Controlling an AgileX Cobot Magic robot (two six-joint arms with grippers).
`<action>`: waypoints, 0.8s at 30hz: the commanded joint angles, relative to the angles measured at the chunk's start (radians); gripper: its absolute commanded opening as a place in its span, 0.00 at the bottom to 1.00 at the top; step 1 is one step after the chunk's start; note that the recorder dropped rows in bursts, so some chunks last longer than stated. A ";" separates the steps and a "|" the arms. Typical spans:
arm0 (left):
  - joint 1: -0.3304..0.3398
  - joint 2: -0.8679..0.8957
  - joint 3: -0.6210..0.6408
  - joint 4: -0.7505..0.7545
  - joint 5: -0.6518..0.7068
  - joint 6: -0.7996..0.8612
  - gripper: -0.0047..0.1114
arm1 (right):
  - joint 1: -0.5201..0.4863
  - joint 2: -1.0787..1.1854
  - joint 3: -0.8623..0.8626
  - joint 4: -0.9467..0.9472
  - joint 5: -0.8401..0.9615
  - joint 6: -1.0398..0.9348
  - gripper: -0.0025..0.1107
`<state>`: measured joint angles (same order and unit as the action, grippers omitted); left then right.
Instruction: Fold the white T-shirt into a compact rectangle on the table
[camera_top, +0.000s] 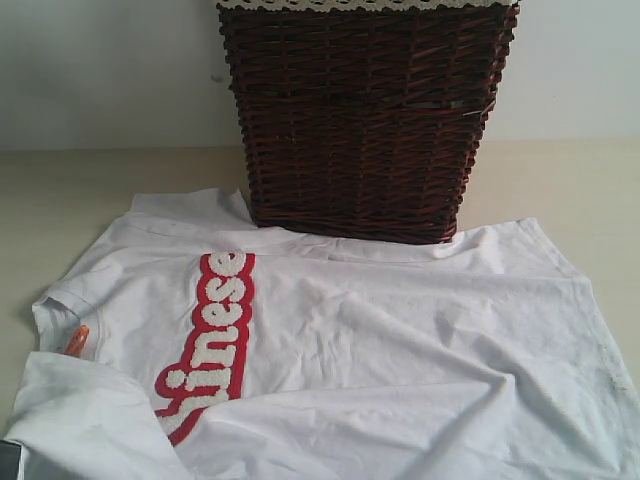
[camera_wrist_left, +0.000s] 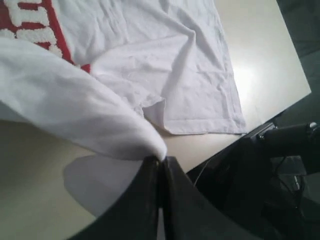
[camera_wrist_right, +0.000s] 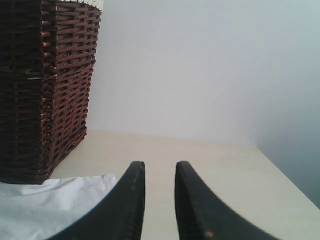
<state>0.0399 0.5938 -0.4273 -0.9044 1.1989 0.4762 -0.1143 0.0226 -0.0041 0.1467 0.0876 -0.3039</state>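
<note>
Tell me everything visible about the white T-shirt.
The white T-shirt looks like soft cotton, wrinkled, spread on the table, with a red band of fuzzy white letters and an orange neck tag. One edge reaches the wicker basket. The left hand pinches one lifted fold.

The left gripper (camera_wrist_left: 161, 161) is looking shiny and black, with two smooth fingers (camera_wrist_left: 140, 200) getting thin at the tips. Thin dark cables (camera_wrist_left: 286, 164) are showing by a black round arm part (camera_wrist_left: 290, 135) behind it. The right gripper (camera_wrist_right: 159, 167) is showing two black curved fingers with tiny ridges inside and one small pale dot (camera_wrist_right: 206, 233).
</note>
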 joint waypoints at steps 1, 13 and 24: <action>0.000 -0.060 0.036 -0.005 -0.012 -0.097 0.04 | 0.003 0.000 0.004 0.003 -0.007 -0.006 0.23; 0.000 -0.163 0.180 -0.011 0.022 -0.150 0.04 | 0.003 0.000 0.004 0.003 -0.007 -0.006 0.23; 0.000 -0.163 0.245 -0.057 0.022 -0.174 0.42 | 0.003 0.000 0.004 0.003 -0.007 -0.006 0.23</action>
<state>0.0399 0.4387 -0.1943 -0.9233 1.2215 0.3125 -0.1143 0.0226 -0.0041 0.1467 0.0876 -0.3039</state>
